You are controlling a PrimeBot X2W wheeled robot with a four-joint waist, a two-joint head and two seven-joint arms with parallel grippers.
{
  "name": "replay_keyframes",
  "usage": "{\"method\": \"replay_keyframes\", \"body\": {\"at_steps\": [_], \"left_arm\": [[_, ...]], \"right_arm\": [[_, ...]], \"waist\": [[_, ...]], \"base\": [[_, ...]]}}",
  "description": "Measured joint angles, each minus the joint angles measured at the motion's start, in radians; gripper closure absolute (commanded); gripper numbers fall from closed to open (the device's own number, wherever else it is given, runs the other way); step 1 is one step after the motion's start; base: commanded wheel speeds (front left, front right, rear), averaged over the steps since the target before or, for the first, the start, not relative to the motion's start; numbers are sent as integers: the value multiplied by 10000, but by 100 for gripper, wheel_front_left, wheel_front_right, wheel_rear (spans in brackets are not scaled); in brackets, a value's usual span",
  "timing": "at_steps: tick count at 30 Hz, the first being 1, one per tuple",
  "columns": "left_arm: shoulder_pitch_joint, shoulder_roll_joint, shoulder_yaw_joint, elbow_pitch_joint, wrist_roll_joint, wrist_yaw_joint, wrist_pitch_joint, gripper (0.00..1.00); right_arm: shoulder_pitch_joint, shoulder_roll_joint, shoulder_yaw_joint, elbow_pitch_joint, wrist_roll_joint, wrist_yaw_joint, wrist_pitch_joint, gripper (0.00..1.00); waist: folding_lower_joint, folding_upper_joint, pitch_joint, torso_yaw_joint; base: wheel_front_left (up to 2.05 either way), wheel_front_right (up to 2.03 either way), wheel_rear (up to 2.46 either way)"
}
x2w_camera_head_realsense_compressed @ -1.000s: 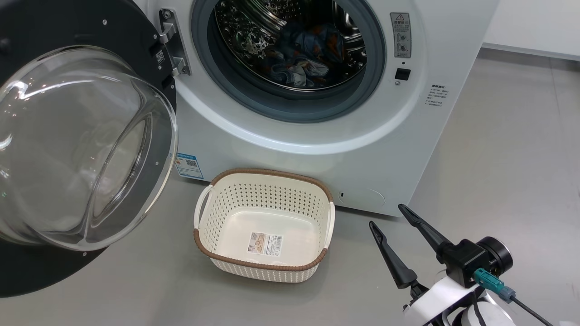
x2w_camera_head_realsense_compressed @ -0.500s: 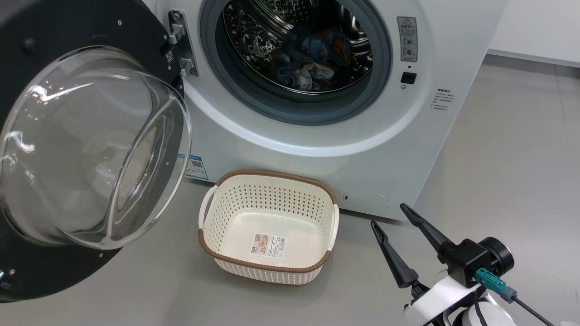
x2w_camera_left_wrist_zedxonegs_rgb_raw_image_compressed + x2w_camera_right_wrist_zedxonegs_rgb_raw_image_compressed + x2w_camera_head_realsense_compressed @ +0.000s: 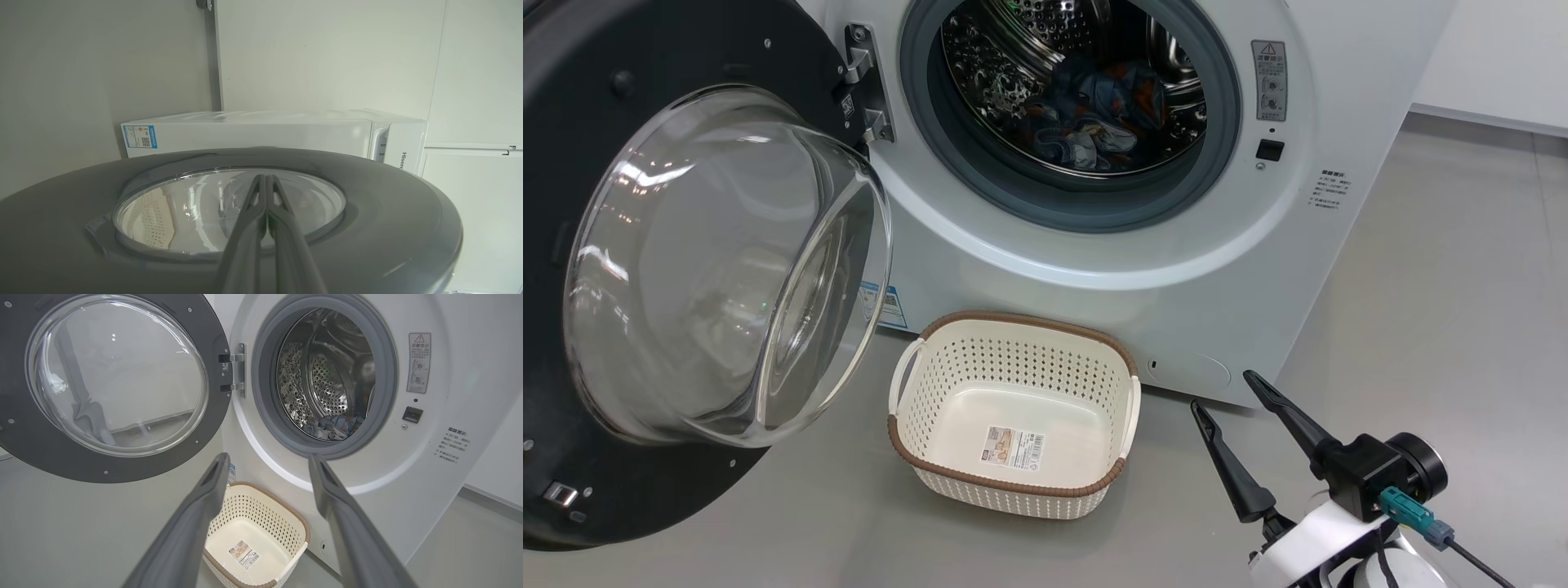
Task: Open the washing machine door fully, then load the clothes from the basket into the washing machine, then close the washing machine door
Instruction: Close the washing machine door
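- The right gripper (image 3: 1221,390) hangs nearest, over the floor (image 3: 1437,278) off the front right corner of the washing machine (image 3: 1094,286). Its two fingers are spread apart with nothing between them. It looks parked there to stay out of the door's swing.
- The basket (image 3: 1013,488) stands on the floor just before the machine's lower front edge, under the opening. It is empty down to the label (image 3: 1011,447) on its bottom, so the loading step appears done.
- The washing machine door (image 3: 645,49) is swung wide on its hinge (image 3: 866,90), with the glass bowl (image 3: 727,261) bulging toward the room. Its lower rim hangs over the floor left of the basket's left handle. It seems to sit higher than the basket's rim, so the closing arc should pass above it.
- The left gripper (image 3: 265,179) lies along the door's outer face with its fingers pressed together and holding nothing. It seems placed to push the door shut. Whether it touches the door cannot be told.
- The clothes (image 3: 1094,114) lie low in the drum (image 3: 1029,49), behind the gasket (image 3: 980,175). None seem to trail over its lip, which leaves the opening free for the bowl.
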Motion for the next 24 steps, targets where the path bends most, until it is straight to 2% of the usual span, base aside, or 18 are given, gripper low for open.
{"method": "replay_keyframes", "body": {"at_steps": [8,24], "left_arm": [[357,-290,-88,-510,-198,-98,656,100],[1295,-1365,-485,-2232,-825,-138,2098,100]], "right_arm": [[160,77,-119,-10,0,0,0,0],[405,230,-349,-98,0,0,0,0]], "waist": [[0,1,-71,51],[0,0,-74,78]], "base": [[0,0,0],[0,0,0]]}}
